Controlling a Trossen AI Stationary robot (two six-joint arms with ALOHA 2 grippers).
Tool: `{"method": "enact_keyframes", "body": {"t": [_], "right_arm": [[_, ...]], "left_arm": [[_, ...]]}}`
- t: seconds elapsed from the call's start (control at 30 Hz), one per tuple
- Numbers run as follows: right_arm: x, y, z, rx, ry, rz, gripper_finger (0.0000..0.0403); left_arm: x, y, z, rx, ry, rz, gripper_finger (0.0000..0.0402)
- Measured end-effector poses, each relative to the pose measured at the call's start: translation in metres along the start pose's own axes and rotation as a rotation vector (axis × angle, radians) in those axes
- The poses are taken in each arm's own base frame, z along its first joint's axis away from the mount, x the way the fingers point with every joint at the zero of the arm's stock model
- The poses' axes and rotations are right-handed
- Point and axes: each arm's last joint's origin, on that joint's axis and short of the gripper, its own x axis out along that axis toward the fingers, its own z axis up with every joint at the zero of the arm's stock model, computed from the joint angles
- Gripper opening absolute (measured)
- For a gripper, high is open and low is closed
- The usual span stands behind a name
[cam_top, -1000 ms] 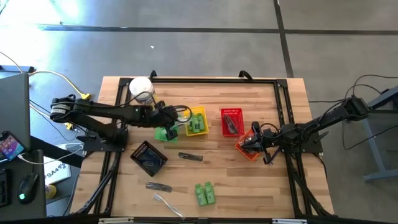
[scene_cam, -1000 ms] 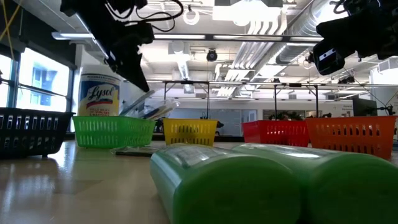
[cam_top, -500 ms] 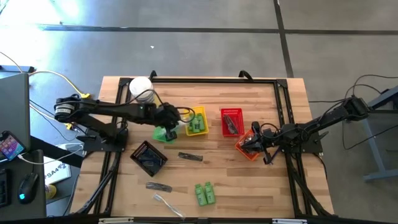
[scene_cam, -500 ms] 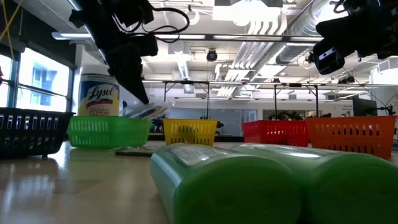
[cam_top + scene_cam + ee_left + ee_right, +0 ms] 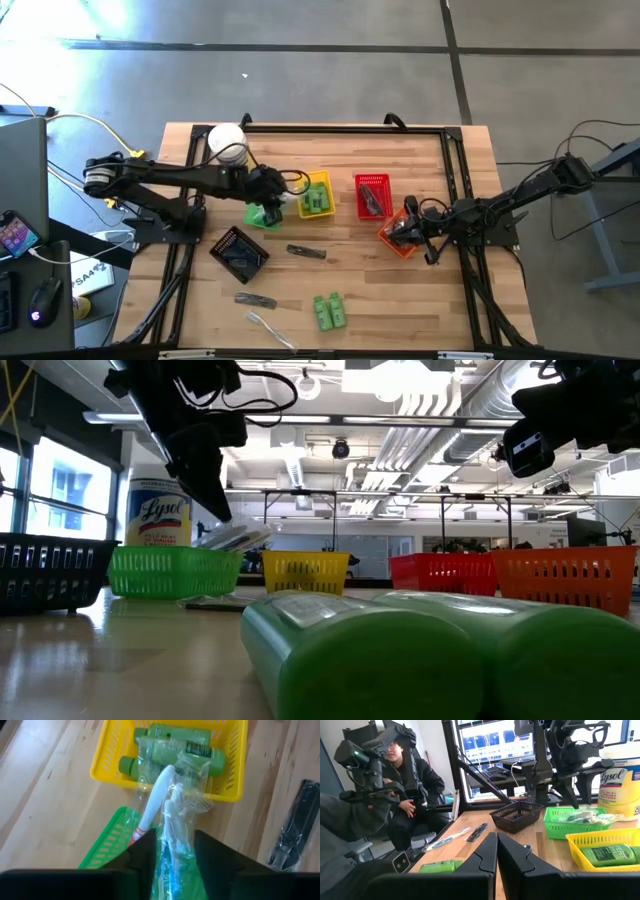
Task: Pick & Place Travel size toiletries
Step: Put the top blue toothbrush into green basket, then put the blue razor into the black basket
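My left gripper (image 5: 271, 210) hangs over the green basket (image 5: 260, 216), pointing steeply down, its fingers open. A clear-wrapped white stick (image 5: 167, 795) runs between them. In the low view the stick (image 5: 238, 538) lies on the green basket's (image 5: 170, 570) rim, its far end reaching toward the yellow basket (image 5: 112, 767), which holds green bottles (image 5: 187, 747). My right gripper (image 5: 408, 232) waits shut and level above the orange basket (image 5: 393, 242), holding nothing. My left gripper has one finger (image 5: 145, 852) on each side of the stick's clear wrapper (image 5: 172, 855), coming from above at a slant. Whether the fingers touch the wrapper I cannot tell. The stick rests on the green basket.
A red basket (image 5: 372, 195) and a black basket (image 5: 238, 252) stand nearby, and the white jar (image 5: 227, 142) at the far left. Loose on the wood lie dark packets (image 5: 306, 252) (image 5: 254, 299), a wrapped stick (image 5: 270, 328) and green bottles (image 5: 329, 310). A person sits beyond the table.
My left gripper has opened over the green basket and tipped slightly. The clear-wrapped stick, held tilted a second ago, has sunk and now lies flatter on the basket's rim.
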Motion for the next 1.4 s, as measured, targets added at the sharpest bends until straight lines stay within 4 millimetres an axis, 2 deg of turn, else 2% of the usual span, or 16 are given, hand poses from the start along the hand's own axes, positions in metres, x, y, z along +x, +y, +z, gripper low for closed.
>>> {"method": "enact_keyframes", "body": {"t": [0.13,0.27,0.47,0.57,0.67,0.73,0.9,0.93,1.1,1.2,1.4], "right_arm": [[0.000,0.000,0.000,0.000,0.000,0.000,0.0004],[0.000,0.000,0.000,0.000,0.002,-0.001,0.0004],[0.000,0.000,-0.001,0.000,0.007,-0.002,0.0004],[0.000,0.000,-0.001,-0.001,0.012,-0.003,0.0004],[0.000,-0.001,-0.004,-0.011,0.038,-0.008,0.0004],[0.000,-0.001,-0.005,-0.020,0.048,-0.009,0.0004],[0.000,-0.001,-0.006,-0.025,0.058,-0.011,0.0004],[0.000,-0.001,-0.006,-0.025,0.058,-0.011,0.0004],[0.000,-0.001,-0.005,-0.025,0.050,-0.011,0.0004],[0.000,-0.001,-0.005,-0.025,0.047,-0.016,0.0004],[0.000,-0.002,-0.003,-0.031,0.029,-0.058,0.0004]], "left_arm": [[-0.008,0.002,-0.002,-0.002,-0.001,-0.001,0.0174],[-0.024,0.004,-0.004,-0.027,-0.017,-0.037,0.0204],[-0.068,0.011,-0.012,-0.078,-0.089,-0.126,0.0211],[-0.092,0.007,-0.019,0.004,-0.186,-0.191,0.0209],[-0.104,-0.004,-0.034,0.157,-0.313,-0.285,0.0186],[-0.105,-0.012,-0.046,0.240,-0.380,-0.366,0.0154],[-0.096,-0.032,-0.077,0.451,-0.495,-0.565,0.0031],[-0.093,-0.034,-0.083,0.476,-0.506,-0.581,0.0016],[-0.088,-0.026,-0.106,0.509,-0.582,-0.486,0.0006],[-0.090,-0.014,-0.112,0.507,-0.714,-0.453,0.0003],[-0.080,0.001,-0.130,0.457,-0.826,-0.496,0.0001]]}}
